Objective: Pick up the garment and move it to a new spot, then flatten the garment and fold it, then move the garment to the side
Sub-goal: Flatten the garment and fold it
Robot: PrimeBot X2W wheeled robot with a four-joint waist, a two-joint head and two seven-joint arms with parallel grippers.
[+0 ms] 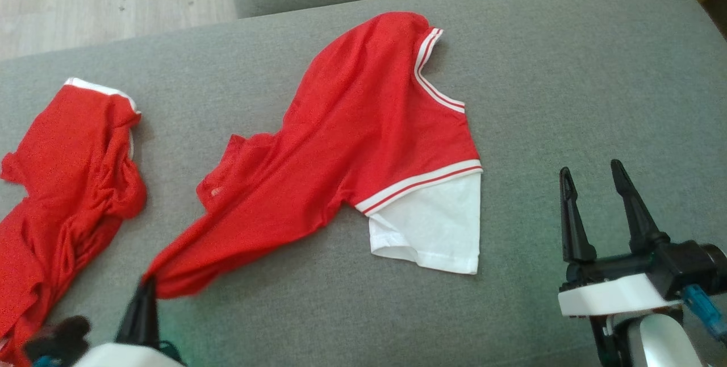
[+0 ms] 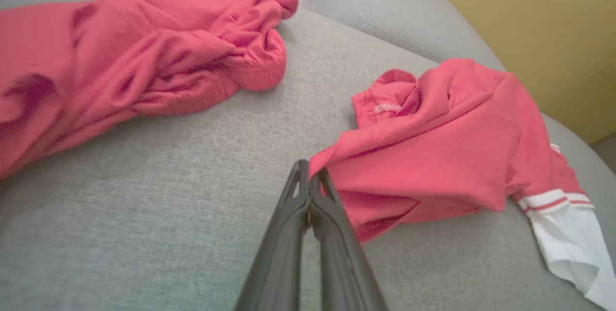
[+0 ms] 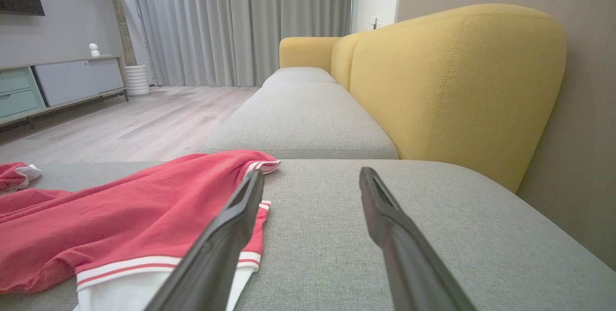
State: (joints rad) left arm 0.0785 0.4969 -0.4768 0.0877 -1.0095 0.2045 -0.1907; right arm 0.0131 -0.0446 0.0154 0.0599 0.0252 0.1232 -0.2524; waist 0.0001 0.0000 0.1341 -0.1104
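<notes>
Red short-sleeved garment (image 1: 363, 128), striped white-and-red trim, white sleeve (image 1: 431, 225), lying rumpled at frame centre on grey sofa cushion (image 1: 568, 71), its lower-left corner pinched in closed left gripper (image 2: 308, 181), right gripper (image 1: 590, 167) lower right, fingers apart, empty, second red garment (image 1: 74, 174) bunched at left edge.

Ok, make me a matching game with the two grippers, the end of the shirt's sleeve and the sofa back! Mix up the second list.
Things:
1. left gripper
2. right gripper
3. sleeve end
4. sofa back

Matches:
A. yellow
B. open, holding nothing
C. white
D. shut on the shirt

Pairs: 1-D, 2-B, 3-C, 4-A
</notes>
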